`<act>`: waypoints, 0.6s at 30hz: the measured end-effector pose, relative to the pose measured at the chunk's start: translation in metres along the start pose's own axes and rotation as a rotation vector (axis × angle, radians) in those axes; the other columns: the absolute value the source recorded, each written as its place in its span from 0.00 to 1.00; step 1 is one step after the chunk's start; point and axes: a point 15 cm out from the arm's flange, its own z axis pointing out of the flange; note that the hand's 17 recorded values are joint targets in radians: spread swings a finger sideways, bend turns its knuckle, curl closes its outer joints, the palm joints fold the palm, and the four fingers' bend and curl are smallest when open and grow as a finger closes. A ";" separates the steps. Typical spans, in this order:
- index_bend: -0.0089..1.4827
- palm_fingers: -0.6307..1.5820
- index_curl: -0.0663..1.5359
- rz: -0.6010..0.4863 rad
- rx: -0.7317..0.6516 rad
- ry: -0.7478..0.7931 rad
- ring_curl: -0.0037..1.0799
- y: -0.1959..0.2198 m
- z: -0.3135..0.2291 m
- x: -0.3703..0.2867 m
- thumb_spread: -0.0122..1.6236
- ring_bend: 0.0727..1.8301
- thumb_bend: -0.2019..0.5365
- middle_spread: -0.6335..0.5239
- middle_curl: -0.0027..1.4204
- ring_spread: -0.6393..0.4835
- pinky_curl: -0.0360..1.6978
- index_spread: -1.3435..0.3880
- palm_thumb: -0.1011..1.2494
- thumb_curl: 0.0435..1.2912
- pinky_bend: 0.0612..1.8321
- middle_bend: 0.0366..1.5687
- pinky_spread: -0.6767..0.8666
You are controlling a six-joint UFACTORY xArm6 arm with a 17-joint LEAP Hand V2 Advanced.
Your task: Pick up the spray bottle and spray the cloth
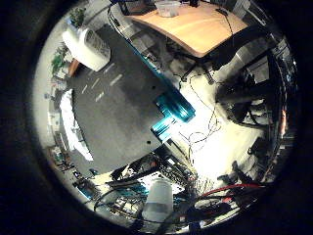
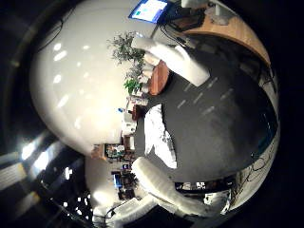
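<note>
A white crumpled cloth lies on the dark table near one edge; it also shows in the little finger side view. My hand is well above the table, away from the cloth. Its white fingers reach in from the picture's edges, fairly straight, with nothing between them. I cannot pick out the spray bottle for certain. A white rounded thing sits at the edge of the little finger side view; I cannot tell whether it is the bottle or part of the hand.
A teal part lies at the dark table's far edge. A curved wooden desk stands beyond it, with chairs beside. A potted plant and a monitor stand past the table. Clutter lies on the floor.
</note>
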 end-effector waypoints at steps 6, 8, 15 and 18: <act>0.10 0.31 0.19 0.033 0.043 -0.070 0.25 -0.031 -0.005 -0.006 0.71 0.21 0.25 0.68 0.25 0.74 0.20 0.66 0.35 0.16 0.24 0.15 0.67; 0.10 0.31 0.19 0.038 0.054 -0.092 0.24 -0.039 -0.005 -0.009 0.71 0.21 0.25 0.68 0.25 0.74 0.20 0.66 0.35 0.16 0.24 0.15 0.67; 0.10 0.31 0.19 0.076 0.103 -0.210 0.24 -0.072 -0.001 -0.019 0.71 0.21 0.25 0.68 0.25 0.74 0.20 0.66 0.35 0.16 0.24 0.15 0.67; 0.10 0.32 0.19 0.074 0.123 -0.239 0.24 -0.087 -0.001 -0.020 0.71 0.21 0.25 0.68 0.25 0.74 0.20 0.67 0.35 0.16 0.24 0.16 0.67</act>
